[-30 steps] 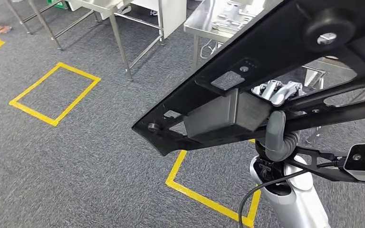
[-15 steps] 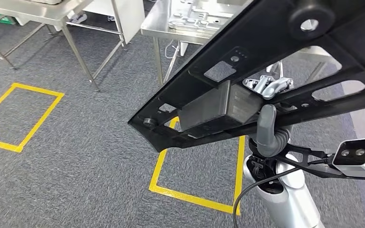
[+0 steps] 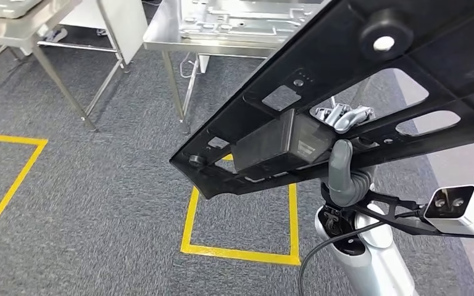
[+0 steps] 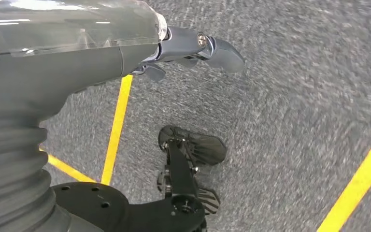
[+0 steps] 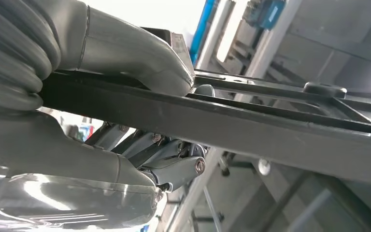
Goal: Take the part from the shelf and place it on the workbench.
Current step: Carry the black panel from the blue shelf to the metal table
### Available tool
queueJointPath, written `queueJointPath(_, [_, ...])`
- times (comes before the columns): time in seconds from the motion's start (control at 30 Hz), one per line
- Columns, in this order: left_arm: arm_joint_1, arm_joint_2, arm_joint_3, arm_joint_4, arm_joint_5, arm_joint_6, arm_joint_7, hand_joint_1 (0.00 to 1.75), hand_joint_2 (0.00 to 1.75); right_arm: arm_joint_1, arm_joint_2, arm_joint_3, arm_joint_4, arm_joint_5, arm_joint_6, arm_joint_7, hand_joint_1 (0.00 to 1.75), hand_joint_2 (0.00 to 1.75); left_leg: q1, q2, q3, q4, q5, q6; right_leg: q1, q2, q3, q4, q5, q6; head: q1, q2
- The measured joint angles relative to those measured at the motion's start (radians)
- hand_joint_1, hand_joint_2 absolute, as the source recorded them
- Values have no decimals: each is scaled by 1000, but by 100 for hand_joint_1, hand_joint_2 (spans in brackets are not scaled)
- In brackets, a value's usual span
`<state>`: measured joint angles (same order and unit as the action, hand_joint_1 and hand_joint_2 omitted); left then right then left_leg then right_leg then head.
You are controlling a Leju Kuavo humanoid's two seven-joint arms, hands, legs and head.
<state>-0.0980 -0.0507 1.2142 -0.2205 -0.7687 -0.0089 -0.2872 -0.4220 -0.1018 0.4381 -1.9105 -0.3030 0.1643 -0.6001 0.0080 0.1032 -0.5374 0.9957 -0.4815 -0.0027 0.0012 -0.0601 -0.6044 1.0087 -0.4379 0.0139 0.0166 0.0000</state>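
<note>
The part (image 3: 345, 74) is a large flat black plastic panel with cut-outs, a box-shaped block on its underside and a round knob. It hangs tilted in the air across the right of the head view. My right hand (image 3: 340, 154) grips it from below, thumb on the near face and pale fingers through a cut-out. The right wrist view shows the thumb (image 5: 125, 53) pressed on the panel's black bar (image 5: 251, 121). The steel workbench (image 3: 210, 44) stands ahead beyond the part, with flat metal pieces on its top. My left hand (image 4: 77, 63) hangs over grey carpet, holding nothing.
A second steel table (image 3: 12, 12) stands at the far left. Yellow tape squares (image 3: 241, 251) mark the grey carpet below the part and at the left edge. The workbench's legs (image 3: 171, 86) reach down to the floor ahead.
The whole picture has shifted left, so the camera has turned. The workbench now lies nearer and more central. The part stays in my right hand in the same pose.
</note>
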Motion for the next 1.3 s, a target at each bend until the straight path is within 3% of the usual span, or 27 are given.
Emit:
queueJointPath(0.07, [-2,0,-2,0,-2,-9,-2,0,175,-1,0,3,2,12,-17,2,175,175,1,14,4,0,-5,-11,-1,24,-2,-2,4,-11,0,0])
queueJointPath(0.13, [-6,1,-4,0,-3,-20,-7,0,175,-6,0,7,4,24,-32,8,175,175,4,-20,-6,32,-32,-22,-7,40,1,-8,7,-24,-1,0])
queueJointPath(0.2, [-5,2,-6,0,-4,-28,-12,0,175,-14,-1,12,11,27,-40,16,175,175,7,-75,-59,147,-92,-27,-9,53,2,-11,7,-34,-5,0])
queueJointPath(0.27, [0,2,-7,0,-5,-31,-15,0,175,-18,-2,17,23,21,-42,25,175,175,7,-94,-127,276,-135,-28,-6,69,3,-11,5,-38,-7,0])
queueJointPath(0.3, [2,2,-7,0,-5,-31,-16,0,175,-18,-3,18,28,16,-41,29,175,175,7,-95,-144,297,-129,-27,-5,76,5,-10,4,-38,-7,0])
queueJointPath(0.33, [4,3,-7,0,-5,-31,-16,0,175,-19,-4,18,33,10,-40,32,175,175,7,-95,-141,278,-104,-25,-4,83,7,-10,3,-38,-7,0])
queueJointPath(0.4, [4,4,-8,0,-5,-31,-17,0,175,-23,-5,18,38,2,-39,34,175,175,7,-98,-91,150,-24,-17,-3,92,14,-8,-1,-33,-7,0])
queueJointPath(0.47, [2,6,-8,0,-5,-32,-17,0,175,-28,-6,18,41,0,-39,34,175,175,4,-105,-44,39,18,-7,-1,99,14,-3,-6,-25,-7,0])
queueJointPath(0.57, [1,6,-9,0,-5,-32,-19,0,175,-30,-7,18,44,0,-39,34,175,175,2,-108,-33,12,17,7,-1,103,8,-1,-8,-9,-6,0])
queueJointPath(0.63, [1,5,-9,0,-5,-32,-19,0,175,-31,-8,18,45,1,-39,34,175,175,6,-105,-27,4,20,17,-1,94,0,23,-25,3,-4,0])
queueJointPath(0.67, [1,4,-9,0,-5,-33,-20,0,175,-31,-8,17,45,2,-38,34,175,175,8,-103,-23,0,20,22,-2,87,-20,65,-47,8,-2,0])
queueJointPath(0.73, [1,4,-9,0,-5,-33,-21,0,175,-28,-8,17,45,5,-33,34,175,175,7,-100,-19,-1,16,28,-7,74,-90,199,-103,18,2,0])
queueJointPath(0.77, [1,4,-9,0,-5,-33,-21,0,175,-26,-9,17,45,6,-31,34,175,175,7,-98,-18,-1,13,29,-10,72,-126,260,-120,21,2,0])
queueJointPath(0.8, [2,4,-9,0,-5,-33,-21,0,175,-23,-9,17,45,6,-29,34,175,175,7,-97,-15,0,10,29,-12,71,-147,290,-119,23,2,0])
queueJointPath(0.83, [2,4,-9,0,-5,-34,-21,0,175,-22,-10,17,45,6,-28,34,175,175,7,-96,-9,0,6,27,-14,69,-146,278,-97,24,2,0])
queueJointPath(0.9, [3,3,-10,0,-5,-35,-21,0,175,-21,-11,17,45,7,-26,34,175,175,7,-95,5,0,-6,21,-16,61,-92,151,-19,22,2,0])
queueJointPath(0.97, [2,2,-10,0,-6,-36,-21,0,175,-20,-11,16,44,8,-24,34,175,175,4,-95,14,1,-17,10,-11,51,-37,35,20,14,2,0])
queueJointPath(1.03, [2,2,-10,0,-6,-36,-21,0,175,-19,-12,16,44,10,-23,34,175,175,2,-92,18,-1,-25,-1,-5,49,-25,10,12,1,1,0])
queueJointPath(1.13, [0,2,-11,0,-7,-36,-24,0,175,-16,-12,13,41,14,-22,34,175,175,4,-89,26,11,-44,-17,-7,58,-7,-1,2,-22,-2,0])
queueJointPath(1.2, [-1,2,-12,0,-8,-38,-26,0,175,-16,-11,12,38,19,-21,34,175,175,6,-93,-19,106,-84,-23,-9,59,13,-8,-7,-34,-7,0])
queueJointPath(1.27, [1,2,-13,0,-9,-39,-26,0,175,-13,-10,12,38,25,-20,35,175,175,6,-94,-110,253,-126,-25,-6,63,28,-8,-21,-41,-10,0])
queueJointPath(1.3, [3,2,-13,0,-10,-39,-26,0,175,-10,-10,12,38,28,-19,36,175,175,5,-94,-148,299,-125,-25,-3,66,38,-8,-29,-42,-10,0])
